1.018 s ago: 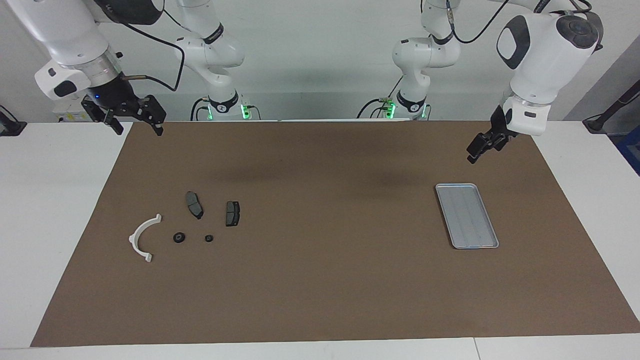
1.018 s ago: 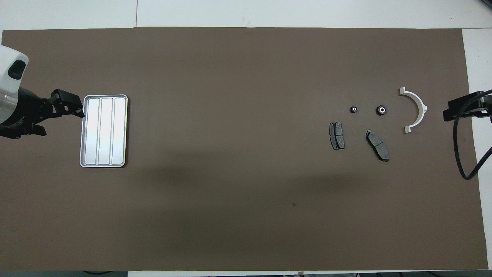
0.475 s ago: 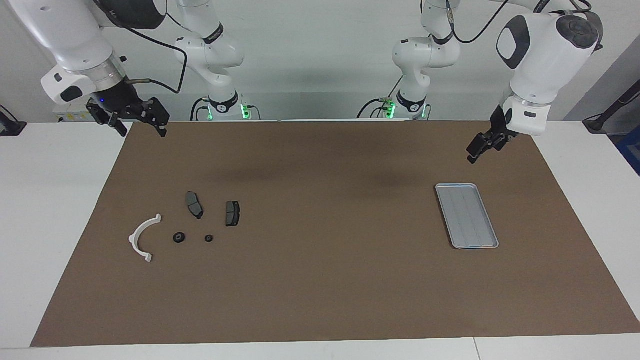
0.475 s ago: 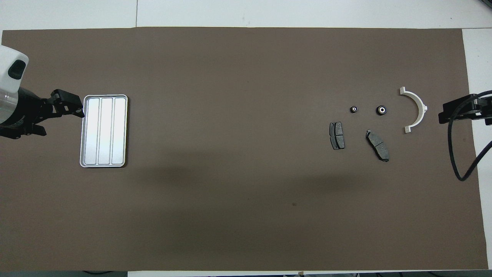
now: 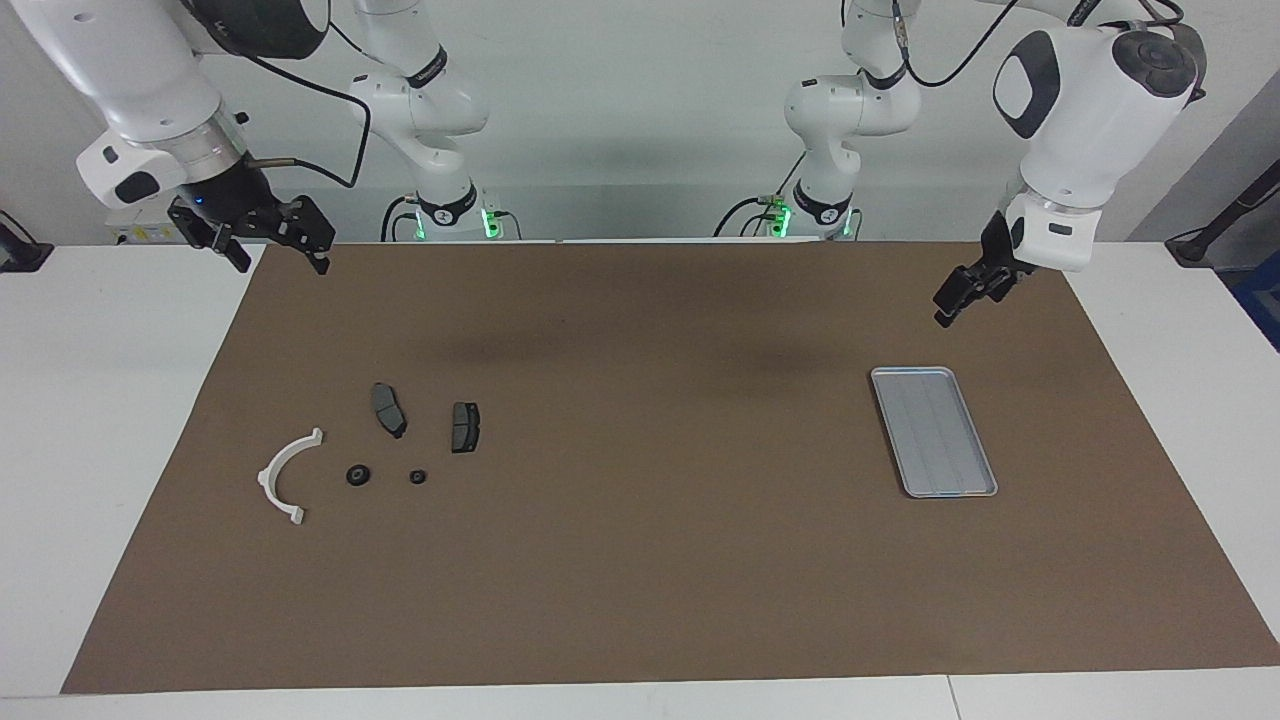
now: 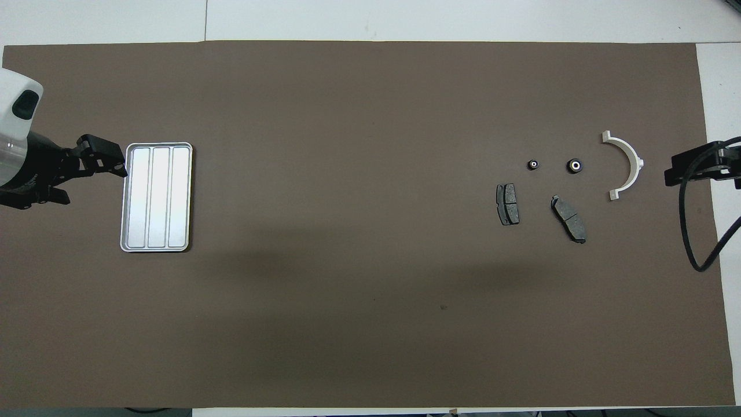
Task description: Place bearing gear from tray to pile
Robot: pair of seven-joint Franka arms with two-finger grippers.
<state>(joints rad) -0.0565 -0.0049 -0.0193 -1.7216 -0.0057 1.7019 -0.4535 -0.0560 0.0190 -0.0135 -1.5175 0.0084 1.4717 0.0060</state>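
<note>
- On the brown mat (image 5: 640, 560), toward the left arm's end of the table, the tray (image 5: 934, 431) is lying flat with nothing in it, just where it was a second ago.
- Toward the right arm's end, the pile is sitting unchanged: a white arc bracket (image 5: 286, 473), two dark pads (image 5: 388, 409) (image 5: 465, 426) nearer the robots, and two small black bearing gears (image 5: 357, 474) (image 5: 417, 476) lying apart on the mat between the bracket and the pads.
- The bearing gears are resting with the pile, not on the tray.
- The left gripper (image 5: 952, 298) is hanging in the air over the mat just beside the tray's nearer corner, holding nothing, in the same spot as before; its fingers are standing apart.
- The right gripper (image 5: 265, 238) is hovering over the mat's edge at its own end, fingers spread wide and empty; since the earlier frame it has barely moved.
</note>
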